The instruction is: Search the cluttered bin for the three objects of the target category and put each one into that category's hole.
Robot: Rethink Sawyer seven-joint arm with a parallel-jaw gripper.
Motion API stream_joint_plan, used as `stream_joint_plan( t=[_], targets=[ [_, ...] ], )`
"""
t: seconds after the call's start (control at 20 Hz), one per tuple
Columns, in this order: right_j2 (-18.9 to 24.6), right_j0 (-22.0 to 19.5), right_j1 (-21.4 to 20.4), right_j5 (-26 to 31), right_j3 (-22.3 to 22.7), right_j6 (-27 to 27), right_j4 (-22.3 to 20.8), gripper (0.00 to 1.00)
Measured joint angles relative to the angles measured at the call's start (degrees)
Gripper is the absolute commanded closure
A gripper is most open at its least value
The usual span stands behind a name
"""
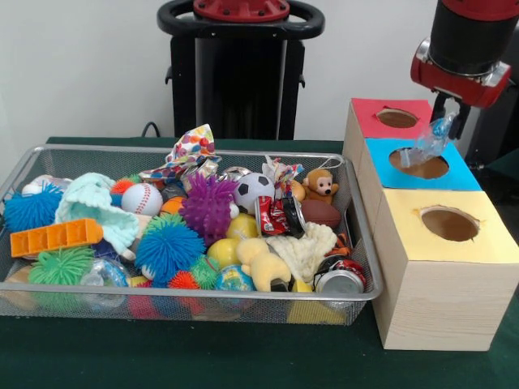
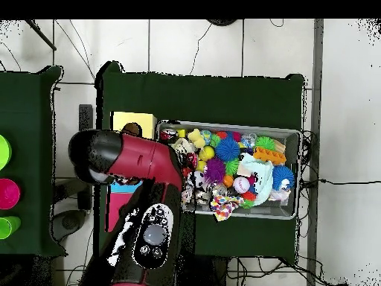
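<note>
Crumpled clear plastic wrapper (image 1: 428,143), bluish

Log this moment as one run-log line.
gripper: shut on crumpled clear plastic piece | position: above blue-topped box hole | wire mesh bin: full | phase: dropping

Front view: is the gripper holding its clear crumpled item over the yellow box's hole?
No. The gripper holds the clear crumpled item above the hole of the blue box, not the yellow box.
</note>
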Motion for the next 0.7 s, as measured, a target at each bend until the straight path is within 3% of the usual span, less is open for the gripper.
stream_joint_plan(
  t=[0.7],
  targets=[
    [0.4,-0.1,2.3,-1.1,0.0,0.0,1.4,1.0]
  ],
)
